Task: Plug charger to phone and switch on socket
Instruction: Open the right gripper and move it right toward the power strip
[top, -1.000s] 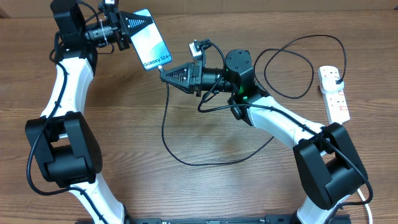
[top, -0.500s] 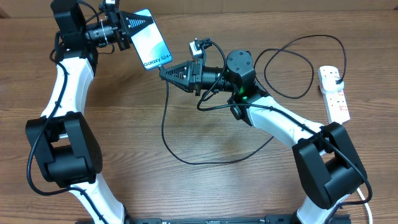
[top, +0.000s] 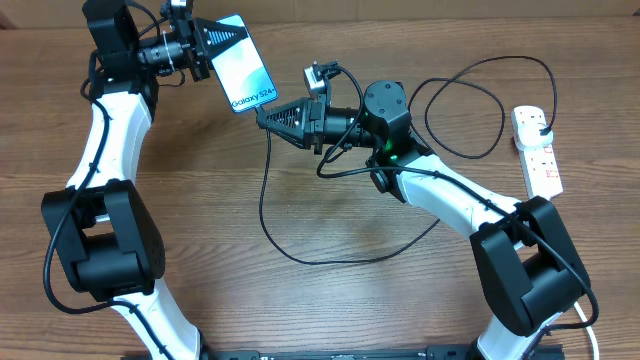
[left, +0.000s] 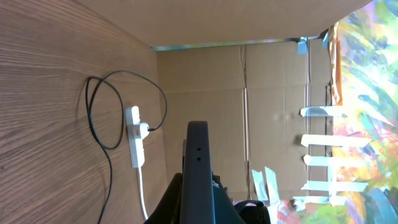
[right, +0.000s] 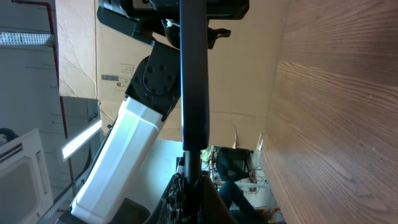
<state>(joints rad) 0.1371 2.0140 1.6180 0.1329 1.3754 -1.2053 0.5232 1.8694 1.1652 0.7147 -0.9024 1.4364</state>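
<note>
Far left: the left gripper (top: 222, 42) holds the phone (top: 248, 72) clear of the table (top: 330, 310). Its jaws are closed on the phone's far end, and the near end angles toward the centre.

At that near end, the right gripper (top: 270, 117) has its jaws pinched narrow on the tip end of the charger (top: 264, 205). In the right wrist view the tip lines up with the phone's dark edge and meets it. Whether it is fully seated cannot be told.

The cable drops from the tip, loops across the table and runs far right, where its plug (top: 541, 123) sits in the socket (top: 545, 165).

Step in hand: mating charger to phone. Next move, as judged: press along the phone's long axis, release, then reach right for the socket's switch.
</note>
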